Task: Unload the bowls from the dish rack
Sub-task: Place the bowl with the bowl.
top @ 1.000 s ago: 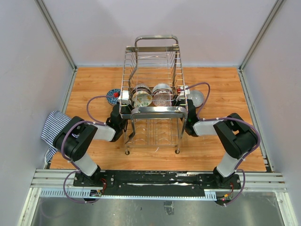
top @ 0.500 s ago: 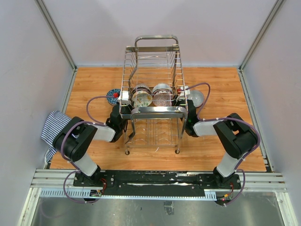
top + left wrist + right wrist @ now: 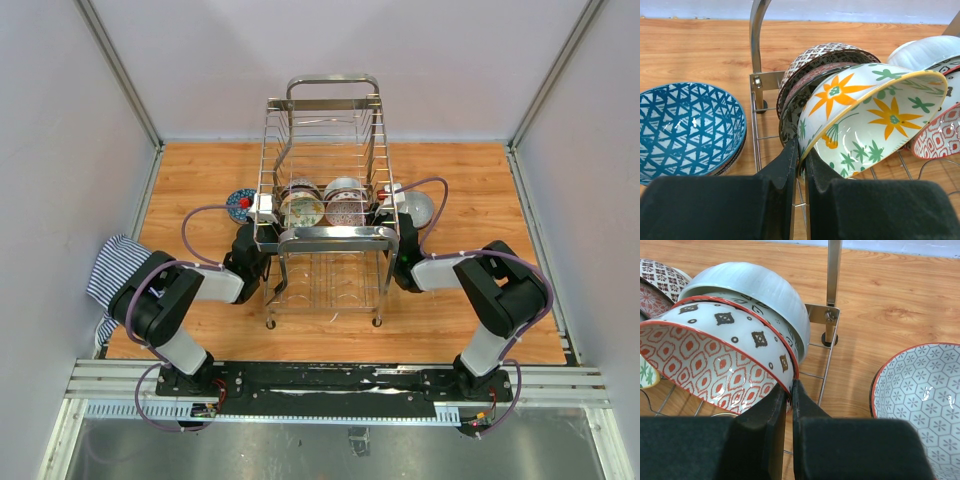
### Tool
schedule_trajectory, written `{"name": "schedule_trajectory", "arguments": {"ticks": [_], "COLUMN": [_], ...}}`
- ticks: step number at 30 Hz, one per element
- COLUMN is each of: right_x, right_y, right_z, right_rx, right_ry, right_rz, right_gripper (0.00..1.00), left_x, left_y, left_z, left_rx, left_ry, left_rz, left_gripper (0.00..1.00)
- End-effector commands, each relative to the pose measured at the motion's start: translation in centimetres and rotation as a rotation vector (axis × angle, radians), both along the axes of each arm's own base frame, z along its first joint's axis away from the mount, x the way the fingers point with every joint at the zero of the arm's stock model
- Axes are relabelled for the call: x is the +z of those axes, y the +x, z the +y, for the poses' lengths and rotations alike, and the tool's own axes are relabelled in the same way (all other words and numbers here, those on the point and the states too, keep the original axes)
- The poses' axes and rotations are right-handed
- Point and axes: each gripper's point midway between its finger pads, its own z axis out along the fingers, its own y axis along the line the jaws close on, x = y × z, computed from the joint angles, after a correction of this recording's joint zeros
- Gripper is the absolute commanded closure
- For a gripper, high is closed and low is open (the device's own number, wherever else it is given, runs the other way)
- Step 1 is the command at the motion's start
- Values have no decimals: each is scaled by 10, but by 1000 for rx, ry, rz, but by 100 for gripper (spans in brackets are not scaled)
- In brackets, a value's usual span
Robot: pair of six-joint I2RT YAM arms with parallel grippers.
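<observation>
Chrome wire dish rack [image 3: 330, 233], centre of the wooden desk [image 3: 480, 190], bowls [image 3: 303, 210] racked on edge. Left hand [image 3: 799, 162]: pinched nearly closed on the rim of the white ceramic bowl with orange flowers [image 3: 875, 115]. Right hand [image 3: 789, 392]: likewise on the white bowl with red lattice print [image 3: 715, 360]. We judge grasps made, lift pending; next we must raise each clear of neighbours and wires, outward to the desk.

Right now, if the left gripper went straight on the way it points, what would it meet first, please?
The flower bowl, whose rim sits between its fingers. The left gripper would press into that bowl, then probably the dark bowls behind it.
</observation>
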Motion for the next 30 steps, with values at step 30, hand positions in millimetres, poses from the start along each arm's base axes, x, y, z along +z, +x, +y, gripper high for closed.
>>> {"name": "schedule_trajectory", "arguments": {"ticks": [30], "right_x": [67], "right_y": [-4], "right_z": [9], "right_rx": [27], "right_ry": [130], "right_rz": [-174], "right_gripper": [99], "left_x": [63], "left_y": [0], "left_z": [-9], "left_rx": [-21], "left_ry": [-122], "left_rz": [-171], "left_gripper": [99]}}
